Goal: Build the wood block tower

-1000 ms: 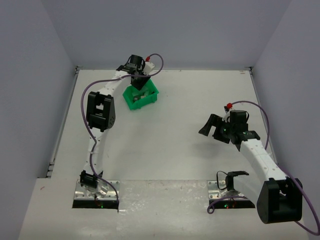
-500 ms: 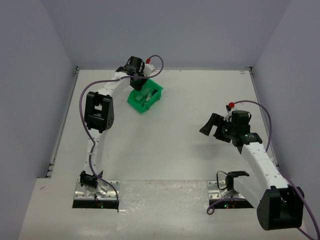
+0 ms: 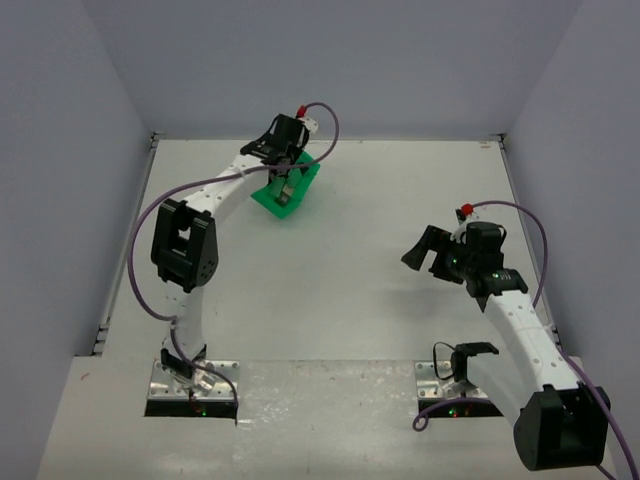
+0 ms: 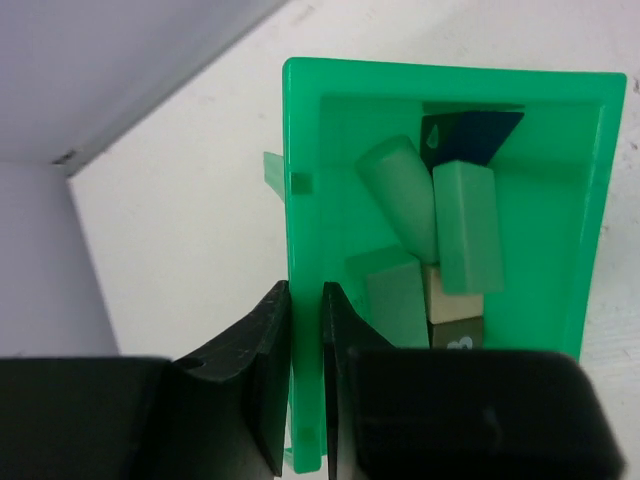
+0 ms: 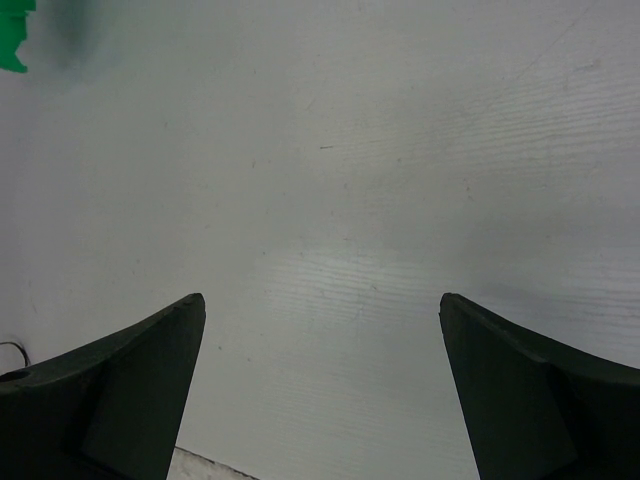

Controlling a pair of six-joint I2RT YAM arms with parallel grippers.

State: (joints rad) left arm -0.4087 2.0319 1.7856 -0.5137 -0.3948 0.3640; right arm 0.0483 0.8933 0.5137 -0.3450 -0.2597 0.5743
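White table [image 3: 350, 260], grey walls, no tower built yet. Bin [image 3: 270, 200] sits upper centre-left of the top view and looks tipped up off its base. Left gripper [image 3: 283, 172] is pinching the bin's side wall, one finger inside and one outside, jaws nearly closed on the plastic. In the wrist view all the blocks are loose inside the bin. Pale green blocks [image 4: 465, 225] lie jumbled at centre. Blue roof piece [image 4: 480, 135] is at the top, against the far wall. A beige block [image 4: 450, 305] lies under the green ones, low in the frame. Right gripper [image 3: 425, 250] hangs at right of the frame, well apart from the bin, fingers spread wide with only bare table between them.

Step in hand is likely dumping the blocks.
- Hold the pinch firm, since the thin wall could slip or flex.
- Roll the wrist slowly so the blocks slide out rather than bounce.
- Aim the open side at mid-table, within reach of both arms and not toward the back wall.
- Leave the right arm out until the blocks settle.
- The roof piece may jam in its corner and could need more tilt.
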